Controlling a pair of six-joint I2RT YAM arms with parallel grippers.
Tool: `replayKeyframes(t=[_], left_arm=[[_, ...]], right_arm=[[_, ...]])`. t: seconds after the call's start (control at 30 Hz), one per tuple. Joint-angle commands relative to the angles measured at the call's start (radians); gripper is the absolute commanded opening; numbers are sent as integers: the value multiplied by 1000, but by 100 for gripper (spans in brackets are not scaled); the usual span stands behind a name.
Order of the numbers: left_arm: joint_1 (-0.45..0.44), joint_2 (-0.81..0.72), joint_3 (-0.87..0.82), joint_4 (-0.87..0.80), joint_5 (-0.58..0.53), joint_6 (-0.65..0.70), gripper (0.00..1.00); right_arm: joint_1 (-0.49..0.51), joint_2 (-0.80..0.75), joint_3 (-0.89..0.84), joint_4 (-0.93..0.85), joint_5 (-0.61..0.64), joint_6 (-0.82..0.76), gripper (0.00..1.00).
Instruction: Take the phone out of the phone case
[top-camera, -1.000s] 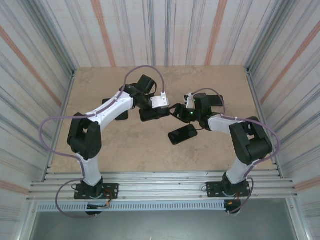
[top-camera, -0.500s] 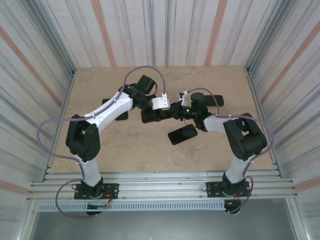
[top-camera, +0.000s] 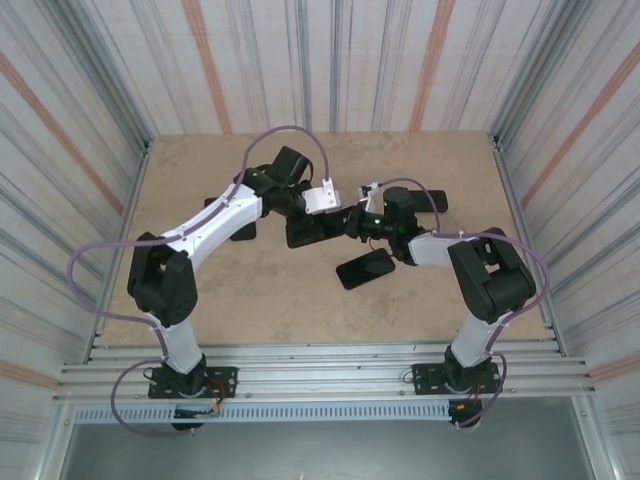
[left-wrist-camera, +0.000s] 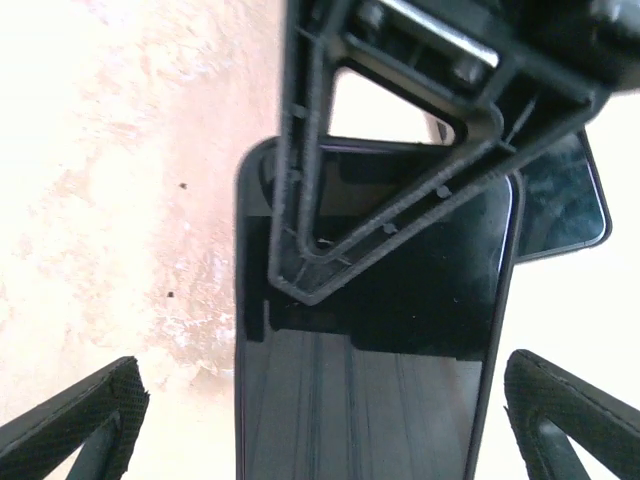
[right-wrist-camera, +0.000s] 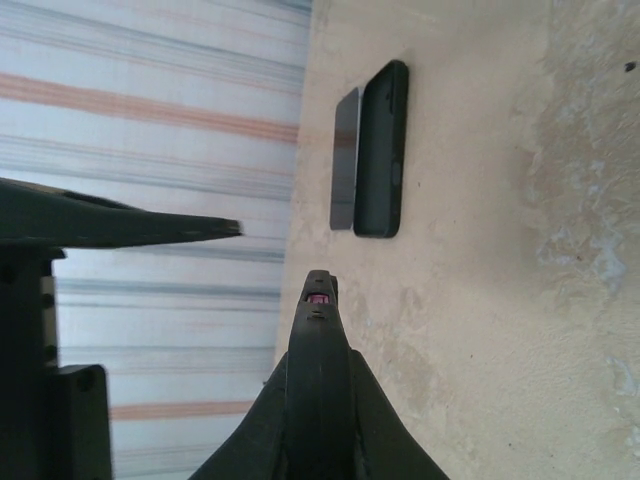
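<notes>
Phone: black, with a glossy dark screen facing up. It is held by the right gripper above the desk, near the middle. It is still seated in the phone case, a black shell whose raised rim runs along both long edges and the rounded corner.

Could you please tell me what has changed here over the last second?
The right gripper swung left toward the left gripper, and one of its fingers now lies over the black phone in its case. The left gripper edged slightly farther from its base. The right gripper took hold of the cased phone. The second black phone on the tan table stayed put.
</notes>
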Motion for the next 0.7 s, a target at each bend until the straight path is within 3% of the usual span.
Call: replayKeyframes(t=[0.0, 0.07, 0.23, 0.53, 0.67], left_arm=[[4, -90, -5, 61, -1, -196, 97], [2, -128, -29, 116, -2, -342, 97], [-7, -220, -102, 241, -105, -870, 94], [-40, -356, -331, 418, -220, -1563, 87], [-81, -431, -456, 553, -311, -1787, 87]], right_arm=[[-6, -77, -1, 56, 82, 39, 0], [-6, -95, -22, 80, 157, 59, 0], [25, -138, -80, 189, 374, 177, 0], [153, -224, -137, 220, 698, 181, 0], [181, -237, -164, 284, 785, 217, 0]])
